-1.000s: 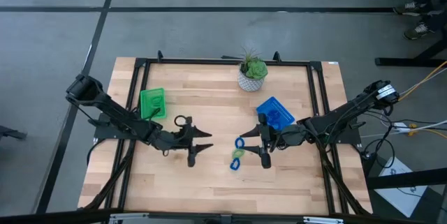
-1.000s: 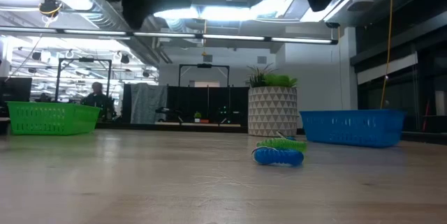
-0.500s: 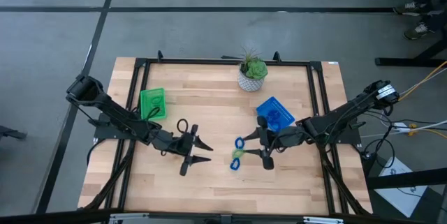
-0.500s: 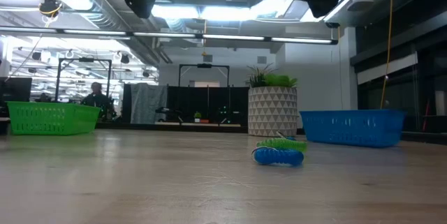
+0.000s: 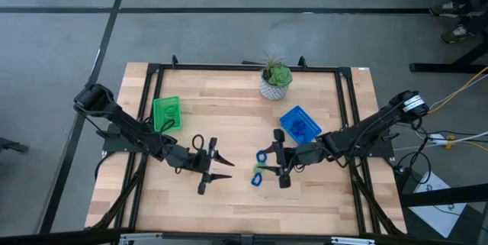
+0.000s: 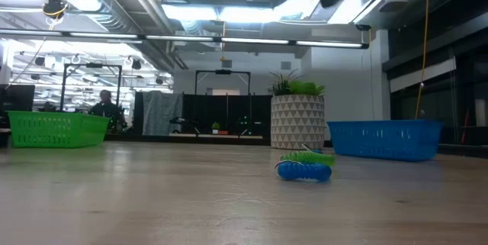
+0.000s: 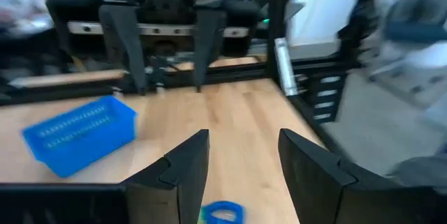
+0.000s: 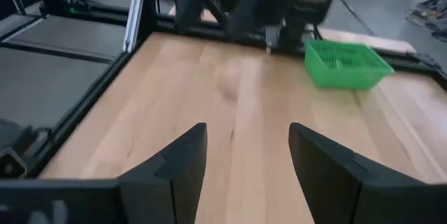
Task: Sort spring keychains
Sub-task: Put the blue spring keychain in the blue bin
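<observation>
Three spring keychains lie in a small cluster on the wooden table: a blue one [image 5: 261, 156], a light green one [image 5: 258, 169] and another blue one [image 5: 256, 180]. The low view shows a blue keychain [image 6: 304, 171] with a green one [image 6: 311, 158] behind it. My right gripper [image 5: 273, 159] hovers open just right of the cluster, pointing toward the table's left. My left gripper [image 5: 223, 166] stands open left of the cluster, pointing right. One blue keychain [image 7: 222, 212] shows just ahead of its fingers in the left wrist view. Neither gripper holds anything.
A green tray [image 5: 166, 114] sits at the table's left and a blue tray [image 5: 300, 123] right of centre. A potted plant [image 5: 274, 81] stands at the far edge. A black frame [image 5: 244, 67] runs around the tabletop. Bare wood lies along the near edge.
My left gripper has swung sideways and drifted a little toward the near edge. My right gripper has rolled and moved toward the table's left, closer to the keychains. Both stay open. The keychains have not moved.
</observation>
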`<state>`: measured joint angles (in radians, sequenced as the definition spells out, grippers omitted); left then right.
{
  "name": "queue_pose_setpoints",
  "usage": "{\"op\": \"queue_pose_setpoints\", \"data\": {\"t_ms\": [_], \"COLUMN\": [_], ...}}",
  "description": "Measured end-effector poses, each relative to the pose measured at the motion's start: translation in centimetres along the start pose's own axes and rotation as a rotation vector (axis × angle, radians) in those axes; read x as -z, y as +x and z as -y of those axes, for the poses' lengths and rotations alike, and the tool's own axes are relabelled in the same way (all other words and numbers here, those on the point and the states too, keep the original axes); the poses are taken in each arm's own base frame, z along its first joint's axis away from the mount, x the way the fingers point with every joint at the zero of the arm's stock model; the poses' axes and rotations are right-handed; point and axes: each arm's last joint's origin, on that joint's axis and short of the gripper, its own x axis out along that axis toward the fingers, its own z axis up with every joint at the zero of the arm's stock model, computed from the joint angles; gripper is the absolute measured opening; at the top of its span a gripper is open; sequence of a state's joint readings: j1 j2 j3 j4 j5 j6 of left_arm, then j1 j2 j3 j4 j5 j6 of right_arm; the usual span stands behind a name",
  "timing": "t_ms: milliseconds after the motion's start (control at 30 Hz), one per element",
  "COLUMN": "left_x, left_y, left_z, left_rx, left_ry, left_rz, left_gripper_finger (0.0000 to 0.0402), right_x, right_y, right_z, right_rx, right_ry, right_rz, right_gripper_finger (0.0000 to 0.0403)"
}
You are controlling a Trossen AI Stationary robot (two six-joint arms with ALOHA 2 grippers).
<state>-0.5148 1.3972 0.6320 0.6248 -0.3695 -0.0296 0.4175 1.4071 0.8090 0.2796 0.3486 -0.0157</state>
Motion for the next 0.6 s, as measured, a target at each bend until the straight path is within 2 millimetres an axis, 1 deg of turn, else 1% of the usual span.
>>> {"op": "queue_pose_setpoints", "data": {"t_ms": [133,233,333,467,600], "left_x": [0.0,0.4,0.9,1.3,1.4], "left_y": [1.0,1.9,2.6,3.4,3.7], "left_z": [1.0,1.8,2.6,3.3,3.4], "left_rx": [-0.131,-0.221,-0.255,-0.293,-0.341], "left_ry": [0.140,0.269,0.392,0.477,0.496], "left_rz": [-0.014,-0.046,-0.082,-0.112,-0.126], "left_gripper_finger": [0.0168,0.0168,0.0168,0.0168,0.0168], "right_x": [-1.3,-1.4,-1.4,-1.7,-1.4], "right_y": [1.6,2.7,3.3,3.6,3.5], "right_z": [-0.6,-0.9,-1.0,-1.0,-1.0], "right_rx": [0.004,0.022,0.028,0.030,0.033], "right_ry": [-0.009,0.036,0.087,0.112,0.098], "right_rz": [0.015,0.001,-0.005,0.001,-0.045], "right_gripper_finger": [0.0202,0.0202,0.0202,0.0202,0.0202]}}
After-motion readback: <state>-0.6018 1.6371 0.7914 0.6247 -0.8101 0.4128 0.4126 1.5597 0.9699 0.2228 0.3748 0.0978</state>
